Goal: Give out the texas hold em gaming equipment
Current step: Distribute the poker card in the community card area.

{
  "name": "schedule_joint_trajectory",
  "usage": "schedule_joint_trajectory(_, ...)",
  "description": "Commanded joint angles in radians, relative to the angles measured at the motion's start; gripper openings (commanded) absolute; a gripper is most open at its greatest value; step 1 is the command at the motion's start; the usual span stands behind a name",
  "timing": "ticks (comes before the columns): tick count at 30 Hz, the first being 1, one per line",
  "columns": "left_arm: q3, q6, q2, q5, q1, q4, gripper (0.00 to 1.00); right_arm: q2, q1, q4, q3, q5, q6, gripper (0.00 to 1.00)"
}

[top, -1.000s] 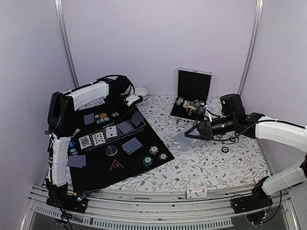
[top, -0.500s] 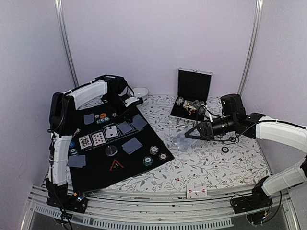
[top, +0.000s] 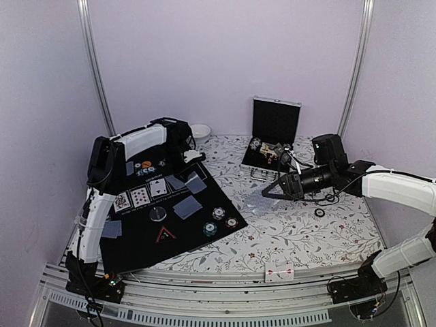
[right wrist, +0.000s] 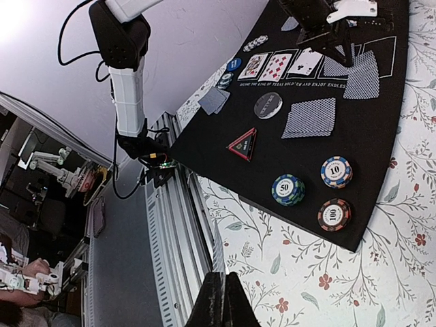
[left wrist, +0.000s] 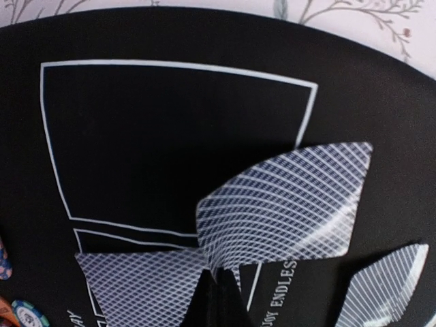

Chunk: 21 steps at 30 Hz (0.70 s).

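Note:
My left gripper (top: 190, 163) is shut on a face-down blue-grey patterned card (left wrist: 286, 204), held bent above the white-outlined boxes at the far right of the black mat (top: 136, 245). My right gripper (top: 270, 192) is shut on a card (top: 255, 201), held above the floral cloth right of the mat; the right wrist view shows this card (right wrist: 219, 269) edge-on. On the mat lie three face-up cards (top: 139, 196), face-down cards (top: 187, 206), chip stacks (top: 218, 213), the grey button (top: 158, 214) and the black-red triangular marker (top: 165, 235).
The open silver-edged black case (top: 272, 146) stands at the back behind my right gripper. A small white bowl (top: 200, 131) sits at the back behind the mat. A card box (top: 279, 274) lies at the near table edge. A black ring (top: 319, 212) lies under my right arm.
My left gripper has moved down with its card, over the mat's far right boxes. The right arm has barely moved.

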Motion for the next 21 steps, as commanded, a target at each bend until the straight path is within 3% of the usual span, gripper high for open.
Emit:
schedule_joint_trajectory(1,0.052,-0.045,0.007,-0.148,-0.029,0.077,0.00,0.007,0.001,0.003,0.017,-0.017,0.005,0.02)
schedule_joint_trajectory(6,0.029,-0.018,-0.004,-0.250,-0.060,0.146,0.00,0.008,0.001,0.007,0.013,-0.018,0.011,0.02)
schedule_joint_trajectory(13,0.010,-0.053,-0.043,-0.145,-0.053,0.169,0.00,0.005,0.001,0.007,0.006,-0.018,0.011,0.02)
schedule_joint_trajectory(21,0.013,-0.054,-0.019,-0.239,-0.030,0.198,0.00,-0.005,0.001,0.007,0.003,-0.016,0.010,0.02)
